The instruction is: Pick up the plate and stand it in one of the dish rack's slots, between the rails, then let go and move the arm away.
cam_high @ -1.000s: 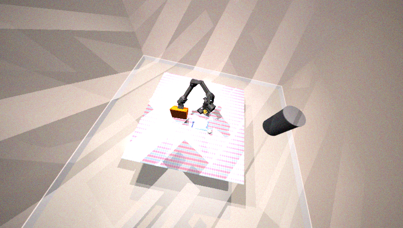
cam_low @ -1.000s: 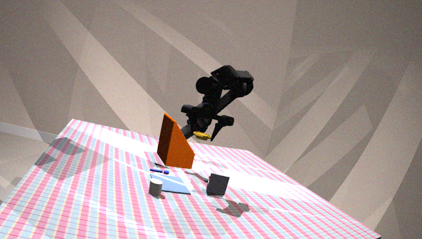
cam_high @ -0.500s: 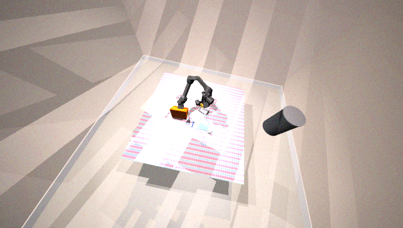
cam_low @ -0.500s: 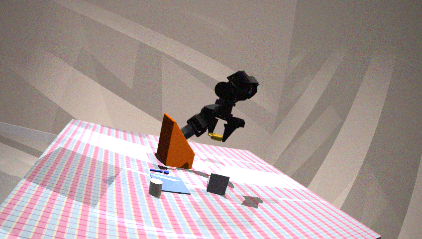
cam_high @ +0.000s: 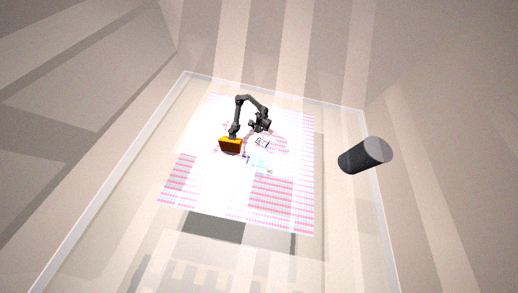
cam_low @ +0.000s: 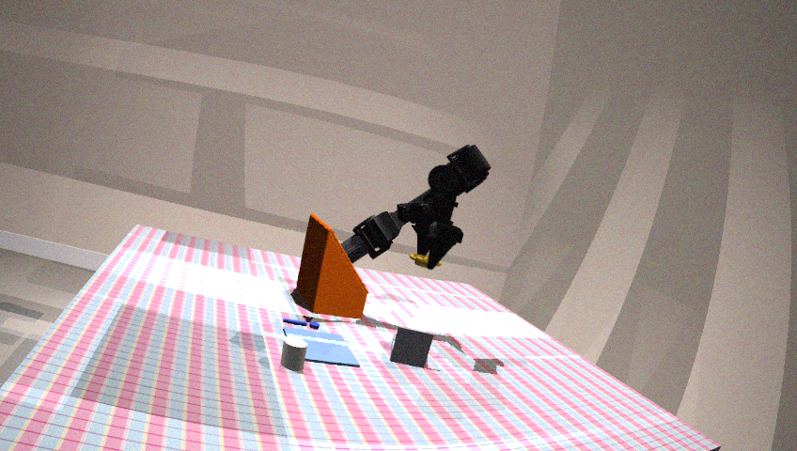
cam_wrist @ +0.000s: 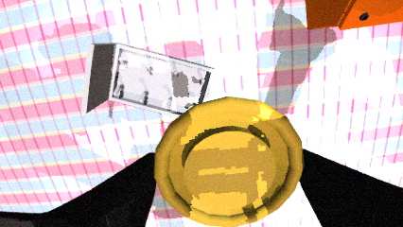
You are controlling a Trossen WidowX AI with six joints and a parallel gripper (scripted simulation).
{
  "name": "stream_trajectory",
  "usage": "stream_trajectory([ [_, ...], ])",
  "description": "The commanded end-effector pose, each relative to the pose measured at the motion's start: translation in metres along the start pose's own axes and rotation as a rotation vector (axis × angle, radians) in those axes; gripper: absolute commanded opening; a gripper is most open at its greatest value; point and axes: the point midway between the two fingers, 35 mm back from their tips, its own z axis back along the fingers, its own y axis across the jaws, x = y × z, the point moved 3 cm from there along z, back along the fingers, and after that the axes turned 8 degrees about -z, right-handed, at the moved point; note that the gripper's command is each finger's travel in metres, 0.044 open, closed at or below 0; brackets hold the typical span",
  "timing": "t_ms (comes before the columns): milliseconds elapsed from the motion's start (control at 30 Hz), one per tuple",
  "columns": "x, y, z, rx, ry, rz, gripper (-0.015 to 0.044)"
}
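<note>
Currently logged: gripper (cam_wrist: 227, 208) clamped on yellow plate (cam_wrist: 229, 161), which filled the lower centre of the wrist view, aloft over checked cloth (cam_wrist: 43, 142); dish rack (cam_wrist: 147, 80) lay upper left, apart.

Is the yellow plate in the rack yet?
No. The plate is out of the dish rack, held in the air by the end effector. The wrist view shows the rack below, its slots empty.

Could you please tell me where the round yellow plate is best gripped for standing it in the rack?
At its rim, from the edge, as the gripper shut on the round yellow plate does now: the plate's whole width fits between the fingers, leaving the far edge free to enter the grey dish rack.
</note>
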Motion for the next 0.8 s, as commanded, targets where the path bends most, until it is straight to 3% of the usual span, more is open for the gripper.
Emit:
stream_trajectory([
  [0,-0.008,-0.015,-0.004,-0.006,0.009,-0.134,0.0],
  [367,-0.017,-0.032,-0.009,-0.011,0.011,-0.286,0.0],
  [767,-0.002,-0.037,-0.041,-0.055,-0.247,-0.155,0.0],
])
